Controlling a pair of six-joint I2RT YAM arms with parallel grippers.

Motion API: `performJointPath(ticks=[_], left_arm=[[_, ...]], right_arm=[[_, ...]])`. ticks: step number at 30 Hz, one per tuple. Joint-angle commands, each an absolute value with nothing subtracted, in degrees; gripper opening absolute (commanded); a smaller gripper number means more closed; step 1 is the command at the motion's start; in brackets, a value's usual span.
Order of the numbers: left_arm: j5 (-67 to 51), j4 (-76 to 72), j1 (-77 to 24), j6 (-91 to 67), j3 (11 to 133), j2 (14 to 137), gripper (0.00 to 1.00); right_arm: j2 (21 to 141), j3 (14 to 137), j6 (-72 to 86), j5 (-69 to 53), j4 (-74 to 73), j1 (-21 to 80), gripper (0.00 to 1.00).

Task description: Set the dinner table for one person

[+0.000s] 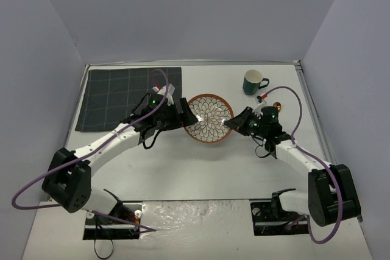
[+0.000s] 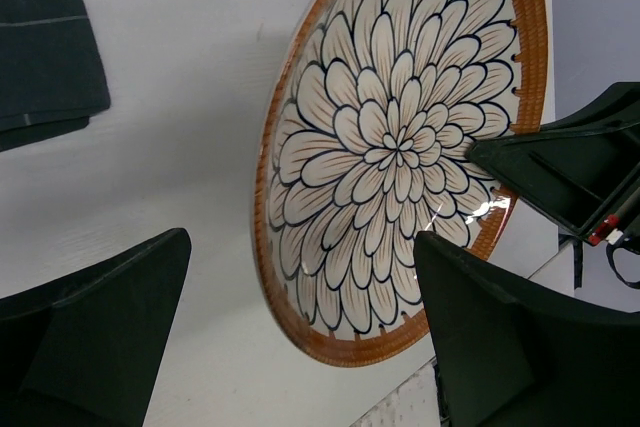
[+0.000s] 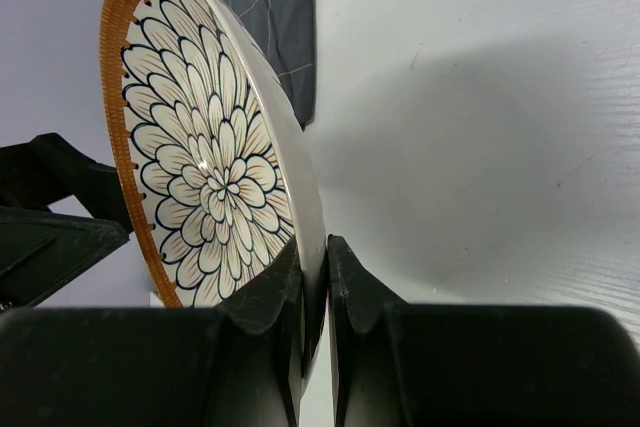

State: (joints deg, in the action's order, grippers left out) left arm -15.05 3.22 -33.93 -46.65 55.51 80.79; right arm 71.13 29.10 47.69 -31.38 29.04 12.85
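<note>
Firmly, right fingers (image 3: 268, 339) pinch the glossy, round, petal-patterned plate (image 3: 210, 187); left fingers (image 2: 100, 317) gape apart.

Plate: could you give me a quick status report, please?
Status: right gripper shut on plate rim; left gripper open beside its opposite edge. Plate tilted, between mat and mug. Nothing blocking.

The plate (image 1: 209, 118) is held over the middle of the desk (image 1: 201, 168), between the left tool (image 1: 183, 114) and the right tool (image 1: 233, 124), which clamps its right rim. The mat (image 1: 122, 98) is laid to its left, and the mug (image 1: 252, 81) is set behind it, to the right.
</note>
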Motion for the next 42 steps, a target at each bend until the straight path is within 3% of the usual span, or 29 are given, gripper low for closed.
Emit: performJointPath(ticks=[1,10,17,20,22,24,28,31,32,35,42], left_arm=[[-14.42,-2.48,-35.31,-48.68,59.23,81.17,0.84],[-13.80,-1.67,-36.38,-49.12,60.20,83.99,0.48],[-12.77,-1.16,-36.65,-49.49,60.20,83.77,0.08],[-11.09,-0.09,-36.65,-49.05,59.95,82.63,0.00],[-10.84,-0.10,-36.55,-49.10,59.47,82.25,0.00],[-11.16,-0.17,-36.39,-48.79,59.16,82.01,0.00],[-12.21,-0.87,-36.12,-48.69,58.02,80.87,0.00],[-12.83,-2.10,-35.07,-48.78,56.70,79.29,0.00],[-13.00,-2.36,-34.73,-48.86,56.27,78.77,0.00],[-15.04,-4.80,-32.81,-49.56,54.38,76.97,0.00],[-19.84,-7.65,-22.35,-51.82,49.69,71.46,0.00]], right_arm=[[69.25,33.05,50.52,-36.27,40.84,13.35,0.00],[69.00,33.13,50.72,-36.39,40.88,13.54,0.00],[69.25,32.87,49.93,-35.68,40.08,13.54,0.00],[69.43,32.78,49.49,-35.60,39.91,13.80,0.00],[69.33,32.80,48.62,-34.83,38.39,13.80,0.00],[69.17,32.96,46.97,-34.12,36.34,13.80,0.05],[69.08,33.74,43.27,-31.49,32.37,13.80,0.47],[69.08,34.01,40.63,-29.98,29.82,13.88,0.69],[69.08,34.01,40.61,-29.63,29.80,13.80,0.69],[69.65,34.32,38.56,-28.97,28.53,13.80,0.82],[67.29,37.31,33.00,-25.96,20.74,13.62,0.93]])
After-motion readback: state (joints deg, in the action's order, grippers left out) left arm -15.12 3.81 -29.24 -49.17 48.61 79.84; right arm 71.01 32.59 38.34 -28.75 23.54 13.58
